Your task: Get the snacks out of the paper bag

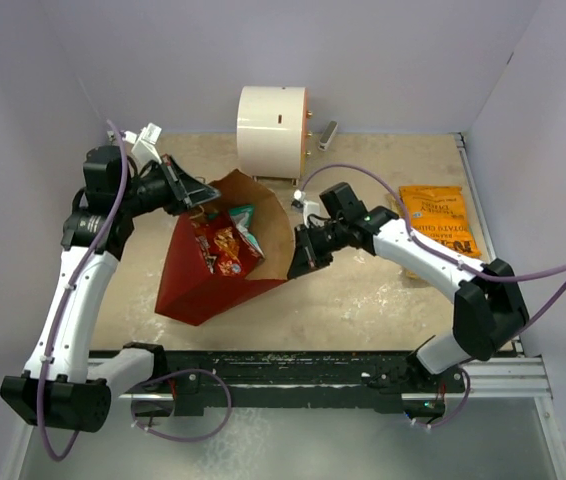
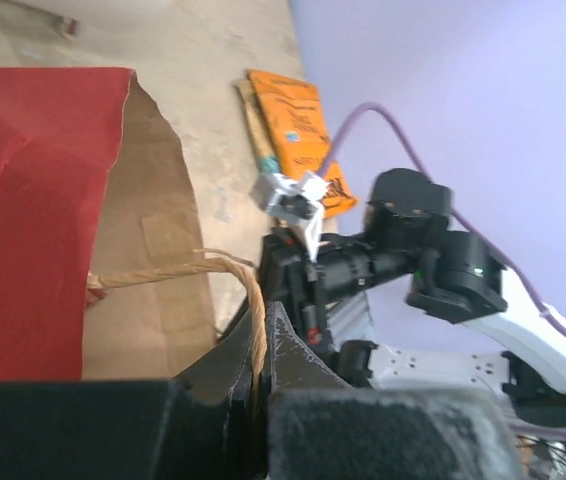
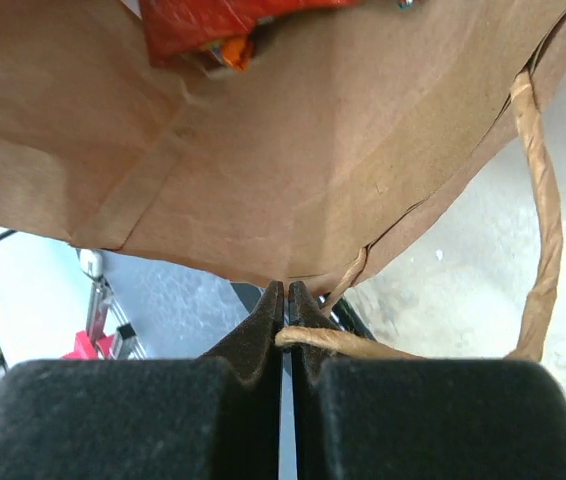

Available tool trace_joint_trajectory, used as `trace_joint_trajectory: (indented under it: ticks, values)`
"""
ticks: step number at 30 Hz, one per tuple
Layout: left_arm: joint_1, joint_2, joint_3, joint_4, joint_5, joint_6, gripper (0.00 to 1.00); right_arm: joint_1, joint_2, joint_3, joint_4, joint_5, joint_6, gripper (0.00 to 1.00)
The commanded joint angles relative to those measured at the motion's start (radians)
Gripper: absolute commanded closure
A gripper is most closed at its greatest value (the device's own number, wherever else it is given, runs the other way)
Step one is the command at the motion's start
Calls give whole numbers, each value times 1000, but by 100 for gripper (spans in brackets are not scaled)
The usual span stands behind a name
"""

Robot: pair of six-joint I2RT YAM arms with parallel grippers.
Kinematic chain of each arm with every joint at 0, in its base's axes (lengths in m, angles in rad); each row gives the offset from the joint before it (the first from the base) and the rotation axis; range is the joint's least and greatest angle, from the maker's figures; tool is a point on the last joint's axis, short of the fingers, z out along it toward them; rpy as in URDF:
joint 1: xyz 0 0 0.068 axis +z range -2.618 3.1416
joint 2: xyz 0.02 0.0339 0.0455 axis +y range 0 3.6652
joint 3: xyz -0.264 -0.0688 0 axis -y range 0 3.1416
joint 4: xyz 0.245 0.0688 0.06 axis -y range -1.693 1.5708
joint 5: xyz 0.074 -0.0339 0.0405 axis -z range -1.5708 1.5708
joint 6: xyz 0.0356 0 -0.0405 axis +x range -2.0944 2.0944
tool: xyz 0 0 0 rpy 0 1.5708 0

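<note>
The paper bag (image 1: 198, 290), red outside and brown inside, lies tilted with its mouth held open toward the back. Inside it show a red chip bag (image 1: 221, 248) and a small teal packet (image 1: 244, 216). A yellow-orange chip bag (image 1: 438, 220) lies on the table at the right. My left gripper (image 1: 200, 196) is shut on the bag's far twine handle (image 2: 235, 268). My right gripper (image 1: 300, 262) is shut on the other twine handle (image 3: 538, 230) at the bag's right rim. The right wrist view shows the brown bag wall (image 3: 293, 150) and a red packet (image 3: 213, 25) above it.
A white cylinder (image 1: 273, 130) stands at the back centre, just behind the bag's mouth. Lavender walls close off the back and both sides. The black rail (image 1: 293, 365) with the arm bases runs along the near edge.
</note>
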Motion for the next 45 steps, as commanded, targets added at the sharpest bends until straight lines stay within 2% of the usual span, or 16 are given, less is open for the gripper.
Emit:
trace_joint_trajectory:
  ticks: [1,7,14,19,23,27,30,34,37,40,45]
  values:
    - [-44,-47,-79,207,103,-156,100,10,-61,-97,8,-1,-31,97]
    - [-295,16,-92,220,-54,-210,100,28,-67,-212,144,-40,43,96]
    - [-426,28,-115,178,-155,-226,100,64,-99,-263,135,32,28,94]
    - [-462,-55,-199,132,-225,-270,100,61,-208,-241,9,236,12,68]
    - [-461,-111,-217,120,-269,-282,100,57,-287,-174,-63,429,13,52]
    - [-462,-94,-161,79,-288,-244,100,56,-339,-103,-54,512,8,30]
    - [-462,-89,-107,47,-308,-207,100,55,-323,-59,-2,477,-7,23]
    - [-462,-101,-68,18,-349,-176,100,59,-256,-14,154,363,-11,23]
    - [-462,-105,-64,27,-358,-170,100,67,-199,-71,372,235,26,28]
    - [-462,-89,-45,32,-353,-161,100,83,-147,-125,516,240,43,30]
    - [-462,-53,-3,26,-334,-139,100,110,-26,-132,583,325,56,40]
